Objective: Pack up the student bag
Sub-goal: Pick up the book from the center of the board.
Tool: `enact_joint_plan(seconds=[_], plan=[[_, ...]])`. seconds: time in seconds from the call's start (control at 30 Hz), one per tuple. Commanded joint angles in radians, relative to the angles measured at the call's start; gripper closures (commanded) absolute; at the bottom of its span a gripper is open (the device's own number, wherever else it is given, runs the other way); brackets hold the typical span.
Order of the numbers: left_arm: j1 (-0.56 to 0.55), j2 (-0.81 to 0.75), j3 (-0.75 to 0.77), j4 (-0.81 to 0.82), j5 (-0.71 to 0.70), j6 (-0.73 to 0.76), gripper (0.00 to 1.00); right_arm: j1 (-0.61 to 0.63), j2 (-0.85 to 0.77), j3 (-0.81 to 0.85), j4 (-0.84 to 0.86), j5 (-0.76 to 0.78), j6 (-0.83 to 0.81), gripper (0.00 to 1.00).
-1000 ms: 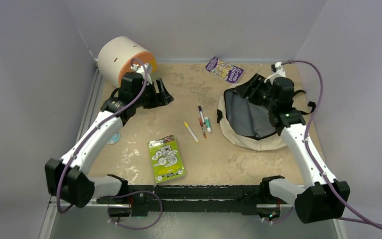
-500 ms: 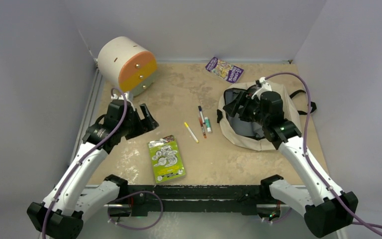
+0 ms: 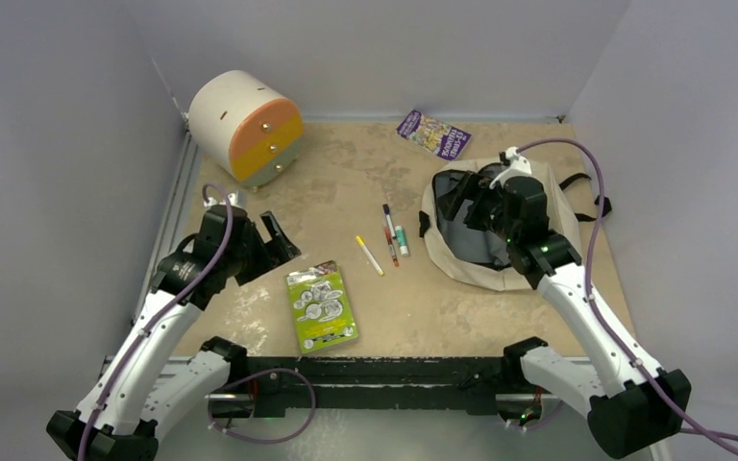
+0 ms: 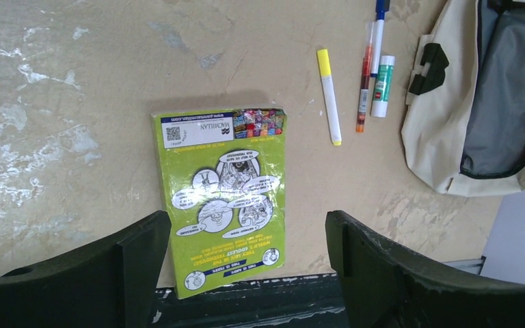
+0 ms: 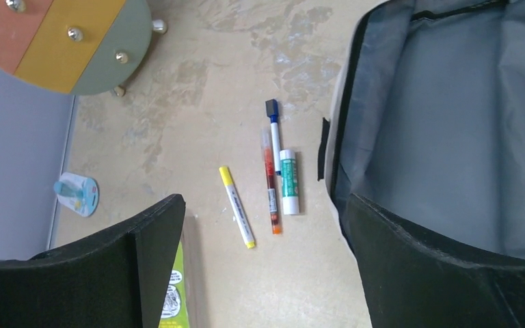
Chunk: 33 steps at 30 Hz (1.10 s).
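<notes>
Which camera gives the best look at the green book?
The left wrist view: the green book fills the middle, its cover drawings clear. The top view shows it whole but small. The right wrist view catches only a sliver at the bottom edge.

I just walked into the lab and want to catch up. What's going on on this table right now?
Two robot arms are packing a student bag, which lies open on the right side of the table. Neither arm holds anything. The left gripper hangs open above the green book, and the right gripper hangs open by the bag's mouth. The yellow marker, blue-capped pen, red pen, glue stick and purple book all lie on the table, outside the bag.
</notes>
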Motion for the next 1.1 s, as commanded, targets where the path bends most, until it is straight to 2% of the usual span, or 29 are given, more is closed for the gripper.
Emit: enact_joint_plan(seconds=[0.0, 0.13, 0.23, 0.5, 0.77, 0.93, 1.07], plan=[[0.003, 0.023, -0.004, 0.016, -0.048, -0.049, 0.16, -0.001, 0.067, 0.018, 0.108, -0.084, -0.058, 0.09], [0.003, 0.074, -0.05, 0.035, -0.029, -0.091, 0.17, 0.006, 0.137, -0.019, 0.194, -0.266, -0.04, 0.09], [0.003, 0.094, -0.094, 0.032, -0.029, -0.137, 0.17, 0.051, 0.144, -0.048, 0.266, -0.283, -0.018, 0.08], [0.003, 0.103, -0.207, 0.064, -0.03, -0.234, 0.17, 0.293, 0.256, -0.049, 0.339, -0.191, 0.07, 0.08], [0.002, 0.135, -0.263, 0.127, -0.029, -0.182, 0.17, 0.523, 0.425, -0.072, 0.494, -0.121, 0.195, 0.08], [0.001, 0.137, -0.324, 0.198, 0.034, -0.162, 0.17, 0.619, 0.531, -0.073, 0.548, -0.047, 0.267, 0.08], [0.001, 0.157, -0.37, 0.251, 0.079, -0.165, 0.18, 0.648, 0.577, -0.092, 0.557, 0.007, 0.317, 0.1]])
